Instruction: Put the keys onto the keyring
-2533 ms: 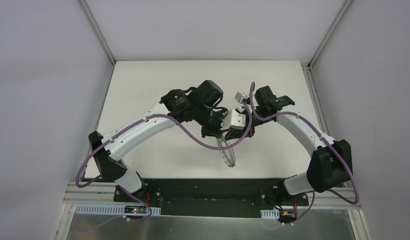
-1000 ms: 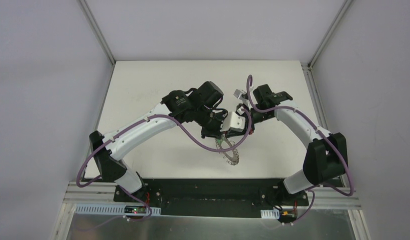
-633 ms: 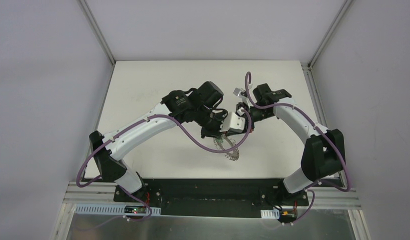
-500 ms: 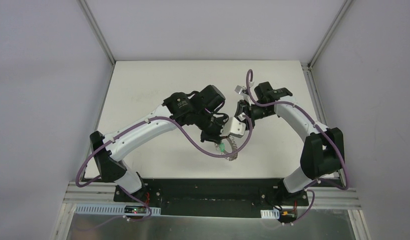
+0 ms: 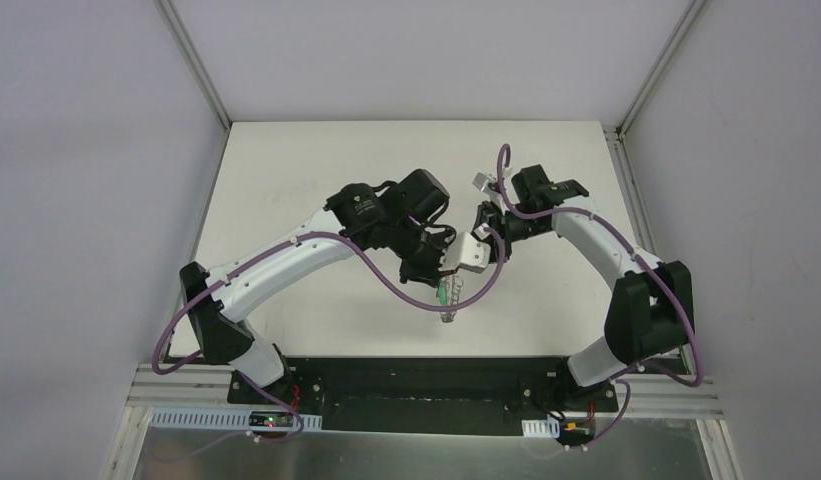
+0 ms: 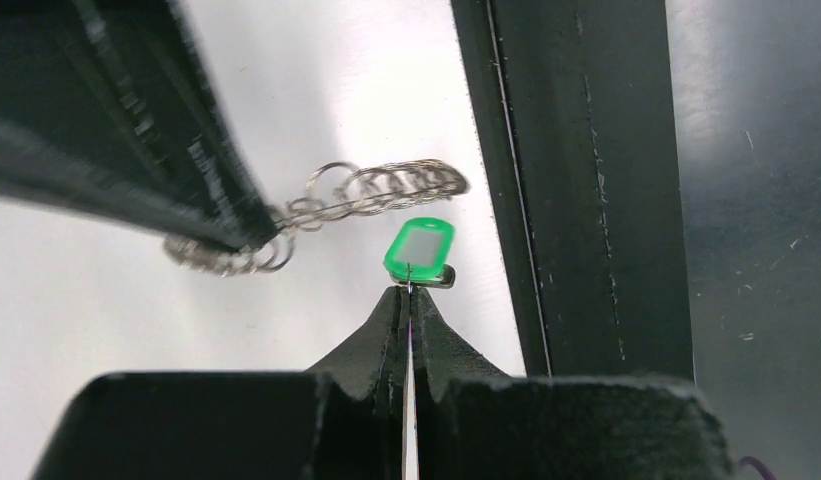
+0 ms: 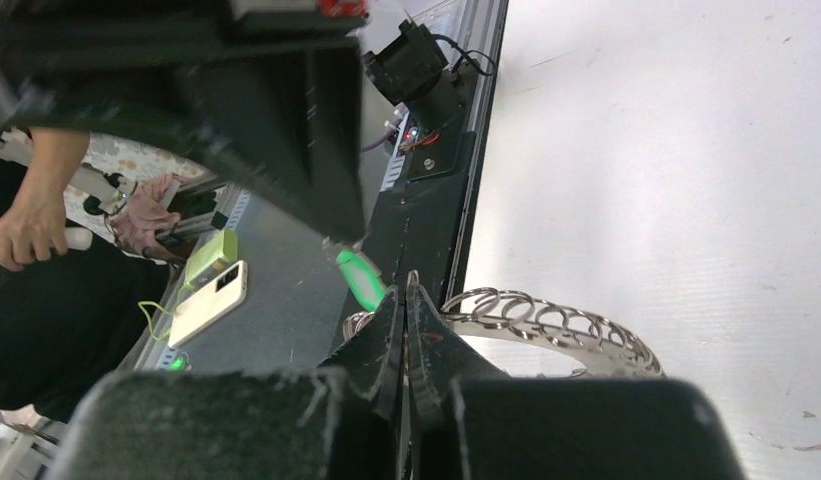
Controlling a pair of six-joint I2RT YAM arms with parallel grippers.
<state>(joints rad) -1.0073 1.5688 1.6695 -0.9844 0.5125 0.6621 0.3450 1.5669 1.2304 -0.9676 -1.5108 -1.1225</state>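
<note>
We see the key [image 6: 419,250] just beside the keyring [image 6: 371,190], apart from its wire loops. The key's long axis runs in line with the left gripper [image 6: 407,295], green head pointing away from the fingertips that pinch it. The right gripper [image 7: 405,287] is clamped on the keyring's rim, holding it nearly edge-on.

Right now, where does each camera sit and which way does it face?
Top: overhead, near side, looking down at the table; left arm and right arm show.
Left wrist: on the left arm, looking along the shut left jaws at the green key they pinch.
Right wrist: on the right arm, looking along the shut right jaws, clamped on the ring, toward the table's near edge.
Shared: both wrists see key and ring.
</note>
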